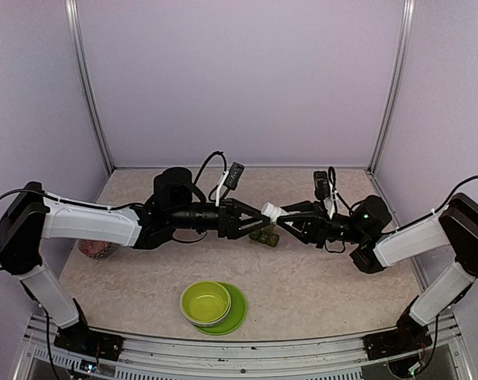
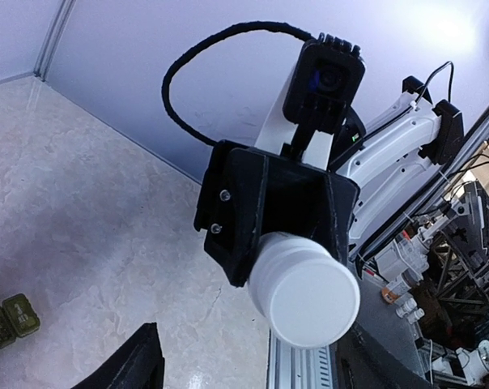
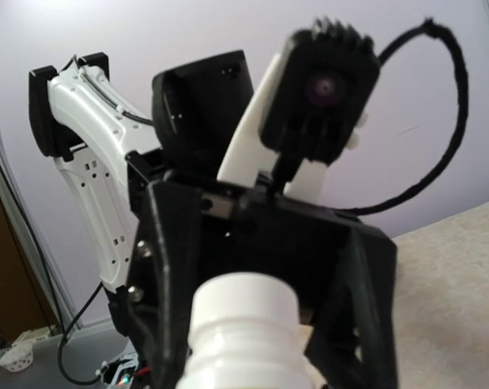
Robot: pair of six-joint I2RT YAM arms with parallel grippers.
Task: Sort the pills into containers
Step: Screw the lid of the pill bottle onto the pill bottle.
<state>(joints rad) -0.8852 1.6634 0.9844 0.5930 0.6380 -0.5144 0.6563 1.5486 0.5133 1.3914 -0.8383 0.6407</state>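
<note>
Left claw [image 1: 251, 222] is open. In the left wrist view its fingers [image 2: 139, 361] sit wide apart at the bottom corners, touching nothing.

Right claw [image 1: 290, 222] is closed on a white bottle [image 1: 270, 211]. The bottle is held roughly level above the table [image 1: 326, 277], one end aimed at the left claw. That end looks flat and closed in the left wrist view. In the right wrist view the left claw's fingers stand either side of it, apart from it.

That view also shows a smooth top with ribs below. The rest of the bottle is blurred and cut off at the frame bottom, so cap or bare neck, cannot tell. The bottle is plain white wherever it shows.

Containers [image 1: 264, 236] are a dark green strip box lying on the table. In the top view the box is right below where the two claws meet, just under the white bottle, and partly hidden by both claws. It shows in no claw's grip. In the left wrist view it sits at the far left edge, cut off, with lid state hard to make out.

Red bowl [image 1: 95, 248] stands at the left, mostly hidden under the left arm, its print too small to read.

Green bowl [image 1: 206, 302] sits on a plate [image 1: 237, 315] near the front edge, well apart from both claws.
</note>
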